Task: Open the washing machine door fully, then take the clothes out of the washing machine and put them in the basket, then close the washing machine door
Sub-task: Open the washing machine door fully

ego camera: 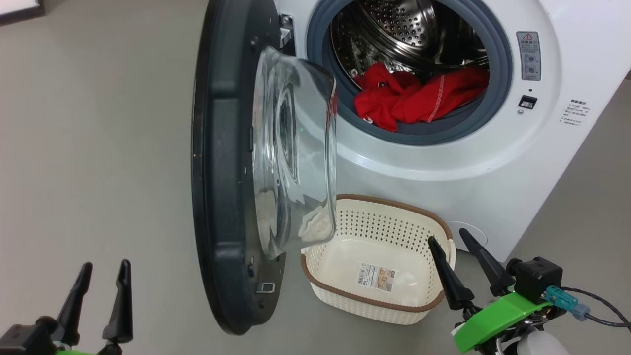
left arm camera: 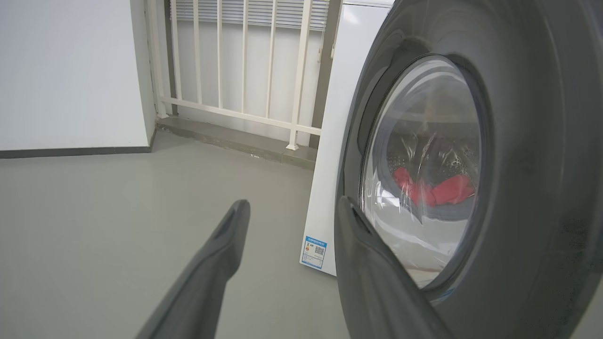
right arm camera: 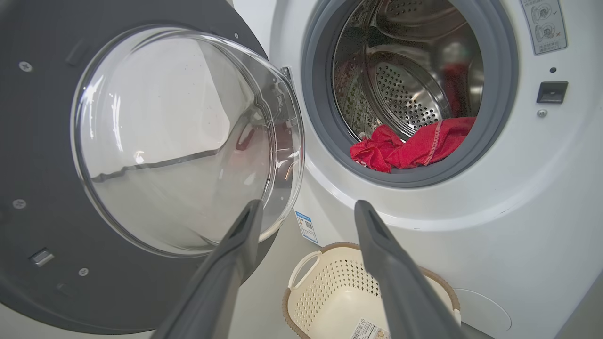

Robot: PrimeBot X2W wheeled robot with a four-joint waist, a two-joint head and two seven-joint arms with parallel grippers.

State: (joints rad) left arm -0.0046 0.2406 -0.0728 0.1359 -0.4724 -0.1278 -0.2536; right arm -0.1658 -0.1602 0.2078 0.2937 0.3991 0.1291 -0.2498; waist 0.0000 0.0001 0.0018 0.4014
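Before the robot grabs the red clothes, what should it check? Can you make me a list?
1. The washing machine door is swung clear of the drum: ok.
2. The clothes lie at the drum's front edge, easy to reach: ok.
3. The basket sits below the drum's mouth, with just a sticker inside: ok.
4. The right gripper is open and holds nothing: ok.
5. The left gripper is open and holds nothing: ok.
6. No more clothes are hidden deeper in the drum: cannot tell.
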